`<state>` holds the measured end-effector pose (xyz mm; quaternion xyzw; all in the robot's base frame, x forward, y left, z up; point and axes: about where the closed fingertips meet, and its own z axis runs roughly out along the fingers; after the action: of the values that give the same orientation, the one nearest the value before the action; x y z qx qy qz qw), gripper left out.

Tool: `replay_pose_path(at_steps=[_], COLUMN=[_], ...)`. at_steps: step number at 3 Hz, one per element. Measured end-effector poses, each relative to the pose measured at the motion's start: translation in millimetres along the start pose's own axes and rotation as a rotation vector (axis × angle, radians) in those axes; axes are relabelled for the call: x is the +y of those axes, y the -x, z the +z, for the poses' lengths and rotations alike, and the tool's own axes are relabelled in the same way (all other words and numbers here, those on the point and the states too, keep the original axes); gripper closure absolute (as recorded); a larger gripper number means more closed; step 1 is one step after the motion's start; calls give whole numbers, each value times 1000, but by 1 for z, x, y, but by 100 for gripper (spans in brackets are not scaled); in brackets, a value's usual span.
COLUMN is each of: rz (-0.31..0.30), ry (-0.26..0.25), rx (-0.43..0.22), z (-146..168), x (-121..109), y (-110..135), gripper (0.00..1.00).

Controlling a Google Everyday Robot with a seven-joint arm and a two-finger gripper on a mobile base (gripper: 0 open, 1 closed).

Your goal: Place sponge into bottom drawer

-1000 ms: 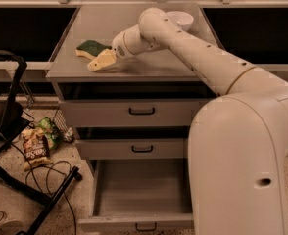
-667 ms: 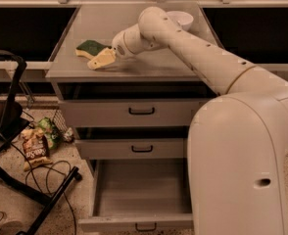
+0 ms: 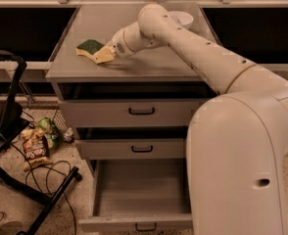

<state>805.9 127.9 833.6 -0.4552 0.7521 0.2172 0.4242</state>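
The sponge [image 3: 89, 46] lies on the tabletop [image 3: 154, 65], at its left part and toward the near side, with the dark green layer up. The gripper [image 3: 103, 56] is low over the tabletop, just at the right near edge of the sponge, and it seems to touch it. I cannot tell if the gripper is spread or is already pinching the sponge, because its tip and the pale foam have almost the same colour. The bottom drawer [image 3: 134, 223] is pulled out below, and its grey tray shows nothing inside; the two upper drawers [image 3: 141, 110] are closed. A white bowl [image 3: 181, 17] stands on the far side of the tabletop, behind the arm. In my judgement the step in hand is the grasp of the sponge. To do it well, the gripper should take the sponge across its narrow side and press only lightly, since the foam is soft. After that, it should lift straight up before moving toward the near side, so that the sponge does not drag over the tabletop edge.
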Motion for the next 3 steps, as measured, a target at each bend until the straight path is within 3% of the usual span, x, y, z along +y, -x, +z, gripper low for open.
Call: replay_pose_path(at_steps=[1, 3], rz=[0, -14], ry=[0, -11], rx=[0, 16], z=[0, -12], x=[0, -3], y=[0, -1], gripper=[100, 100])
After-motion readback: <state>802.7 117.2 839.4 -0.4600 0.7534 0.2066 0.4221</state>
